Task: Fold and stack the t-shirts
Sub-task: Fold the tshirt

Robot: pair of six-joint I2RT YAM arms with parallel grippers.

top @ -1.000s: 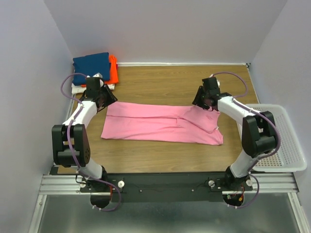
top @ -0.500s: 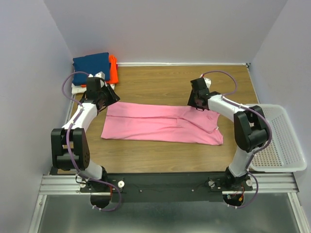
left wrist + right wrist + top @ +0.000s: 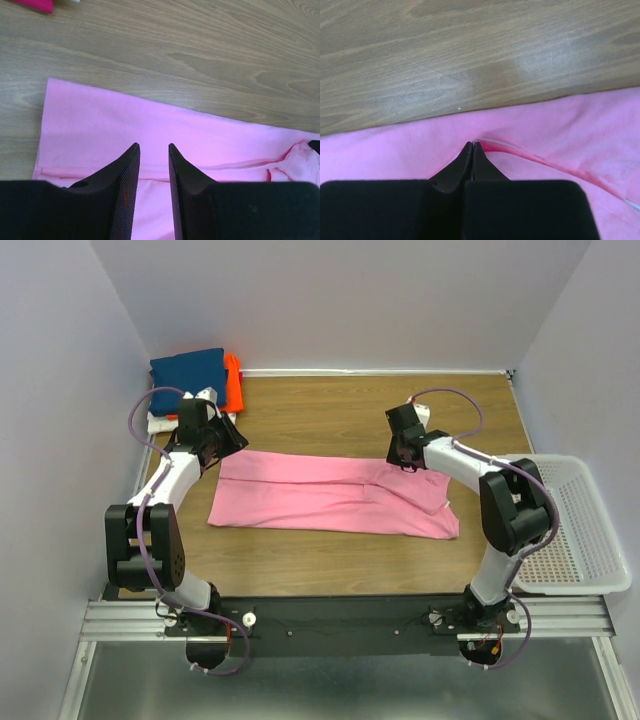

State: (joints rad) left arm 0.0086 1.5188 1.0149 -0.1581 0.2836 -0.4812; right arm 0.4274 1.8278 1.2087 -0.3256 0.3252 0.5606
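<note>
Now pink t-shirt (image 3: 330, 495) lies left-right; left gripper (image 3: 152, 147) ajar, empty; right gripper (image 3: 472, 145) shut above it, empty.

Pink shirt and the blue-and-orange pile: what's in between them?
The left arm, its fingers poking over the pink shirt edge, above wood table; the top view shows it.

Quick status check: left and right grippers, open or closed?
Left gripper: open above the pink t-shirt, holding nothing.
Right gripper: closed, empty, above the pink t-shirt.
</note>
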